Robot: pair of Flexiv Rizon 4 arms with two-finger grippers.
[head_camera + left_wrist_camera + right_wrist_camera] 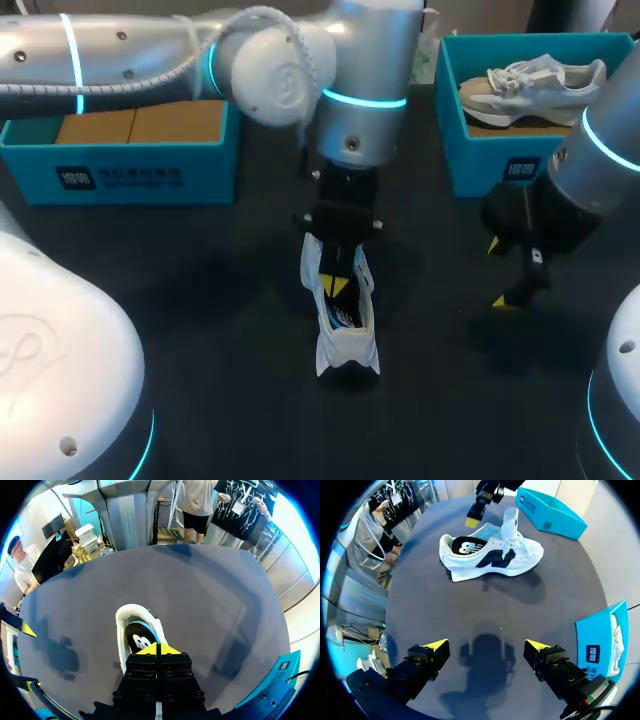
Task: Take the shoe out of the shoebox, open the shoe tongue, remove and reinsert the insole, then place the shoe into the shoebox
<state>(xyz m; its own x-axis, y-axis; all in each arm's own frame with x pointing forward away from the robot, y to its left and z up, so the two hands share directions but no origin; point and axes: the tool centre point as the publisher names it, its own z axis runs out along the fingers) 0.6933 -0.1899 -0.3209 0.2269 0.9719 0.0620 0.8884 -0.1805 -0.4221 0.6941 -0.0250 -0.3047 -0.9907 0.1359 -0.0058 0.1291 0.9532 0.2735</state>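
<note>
While the white shoe (490,555) lies on the worktop (530,605) right under the left tool (159,649), heel and insole (140,639) just ahead of its pressed-together tips, the right tool (486,645), spread and empty, faces its long axis broadside, well apart; the left arm is nearer.
</note>
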